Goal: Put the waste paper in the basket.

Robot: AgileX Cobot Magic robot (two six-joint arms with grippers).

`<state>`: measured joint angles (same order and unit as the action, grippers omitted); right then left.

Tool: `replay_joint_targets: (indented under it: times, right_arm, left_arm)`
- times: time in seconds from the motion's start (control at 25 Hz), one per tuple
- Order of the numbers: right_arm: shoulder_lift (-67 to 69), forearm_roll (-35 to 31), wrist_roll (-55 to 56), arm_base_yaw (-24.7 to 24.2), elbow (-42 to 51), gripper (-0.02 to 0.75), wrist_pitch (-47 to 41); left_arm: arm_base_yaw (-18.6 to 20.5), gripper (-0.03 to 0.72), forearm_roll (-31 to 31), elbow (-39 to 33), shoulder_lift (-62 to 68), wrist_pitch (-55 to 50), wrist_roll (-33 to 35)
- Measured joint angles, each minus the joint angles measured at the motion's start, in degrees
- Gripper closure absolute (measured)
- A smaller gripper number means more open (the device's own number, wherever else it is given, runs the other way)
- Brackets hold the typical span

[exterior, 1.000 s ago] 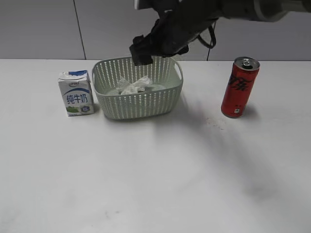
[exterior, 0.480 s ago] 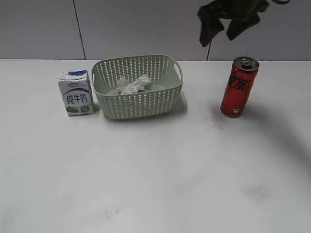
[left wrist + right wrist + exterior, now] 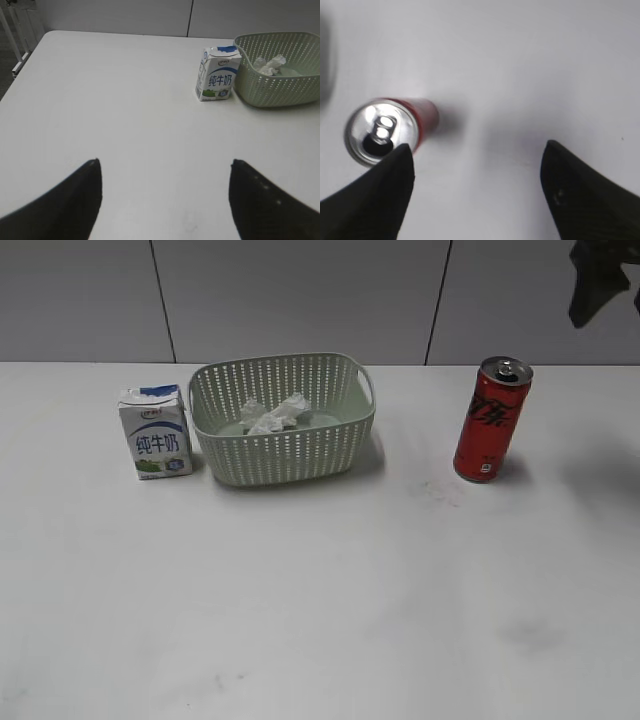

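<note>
The pale green basket (image 3: 283, 430) stands at the back of the table, and crumpled white waste paper (image 3: 272, 414) lies inside it. Basket (image 3: 280, 87) and paper (image 3: 270, 63) also show at the far right of the left wrist view. My right gripper (image 3: 600, 285) is high at the top right corner of the exterior view, only partly in frame. In the right wrist view it (image 3: 477, 150) is open and empty above bare table. My left gripper (image 3: 165, 165) is open and empty, over bare table well left of the basket; it is out of the exterior view.
A white-and-blue milk carton (image 3: 156, 432) stands just left of the basket, also in the left wrist view (image 3: 218, 73). A red drink can (image 3: 491, 420) stands to the right, seen from above in the right wrist view (image 3: 382, 130). The table's left edge (image 3: 20, 70) is near.
My right gripper has moved from above the basket to the right and up, past the can, to the top right corner. The paper in the basket has stayed put.
</note>
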<state>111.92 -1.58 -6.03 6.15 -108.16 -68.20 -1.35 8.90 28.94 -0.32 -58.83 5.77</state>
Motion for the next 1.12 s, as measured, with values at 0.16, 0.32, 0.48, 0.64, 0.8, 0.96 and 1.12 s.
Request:
replay_joint_targets:
  times: [0.16,0.32,0.48,0.64,0.8,0.96,1.12]
  right_arm:
    - [-8.0,-0.1,-0.9,-0.9,11.6,0.145,0.0]
    - [-18.4,-0.7,-1.3,-0.9,25.3,0.145,2.7]
    - [-29.8,-0.7,-1.3,-0.9,38.5,0.145,7.9]
    - [-41.1,-0.7,-1.4,-0.9,51.6,0.145,13.4]
    - [-50.6,-0.6,-1.4,-0.9,63.1,0.146,16.6]
    - [-59.5,-0.6,-1.5,-0.9,72.7,0.146,17.6]
    - [-67.5,-0.6,-1.5,-0.9,80.1,0.146,18.0]
  left_arm:
    - [0.0,0.101,0.0,0.0,0.0,0.0,0.0]
    - [0.0,0.101,0.0,0.0,0.0,0.0,0.0]
    - [0.0,0.101,0.0,0.0,0.0,0.0,0.0]
    - [0.0,0.101,0.0,0.0,0.0,0.0,0.0]
    - [0.0,0.101,0.0,0.0,0.0,0.0,0.0]
    - [0.0,0.101,0.0,0.0,0.0,0.0,0.0]
    - [0.0,0.101,0.0,0.0,0.0,0.0,0.0]
